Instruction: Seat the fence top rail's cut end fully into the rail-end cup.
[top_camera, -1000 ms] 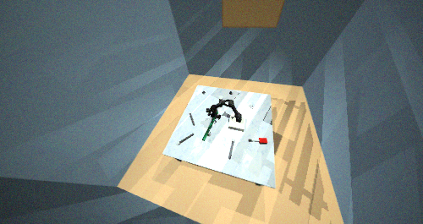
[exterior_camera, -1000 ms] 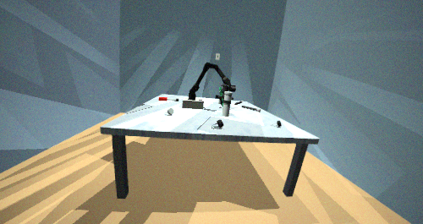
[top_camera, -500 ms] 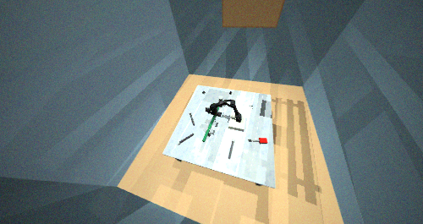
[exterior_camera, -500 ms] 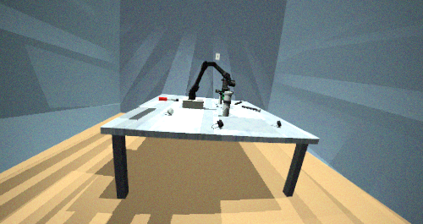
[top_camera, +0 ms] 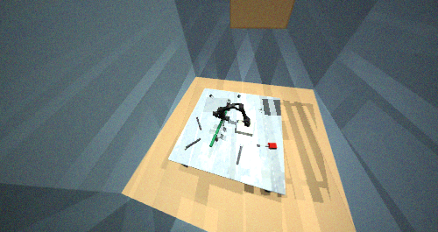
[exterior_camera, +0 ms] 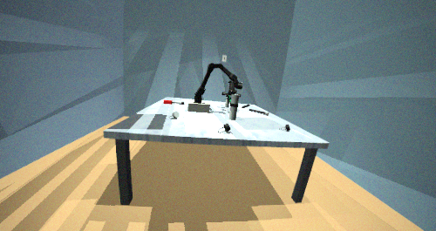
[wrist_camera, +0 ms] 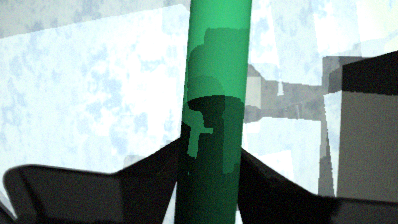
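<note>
The green top rail (top_camera: 215,135) (wrist_camera: 220,60) slants from the front toward the big post; only a sliver of it shows in the exterior view. My gripper (wrist_camera: 206,145) is shut on the rail, with a dark finger pressed to each side of it in the wrist view. The grey big post (exterior_camera: 234,109) stands upright in the exterior view, with dark parts around its top. The arm and gripper are close to the post top there. The rail-end cup, the brace band and the rail's cut end are too small or hidden to make out, so I cannot tell how they meet.
A red-handled tool (top_camera: 272,145) (exterior_camera: 167,102) lies on the table. Dark bars (top_camera: 193,144) (top_camera: 239,155) lie near the rail. A pale block (exterior_camera: 199,107) is by the arm's base. Small dark parts (exterior_camera: 227,127) (exterior_camera: 287,127) and a white round piece (exterior_camera: 175,115) lie near one edge.
</note>
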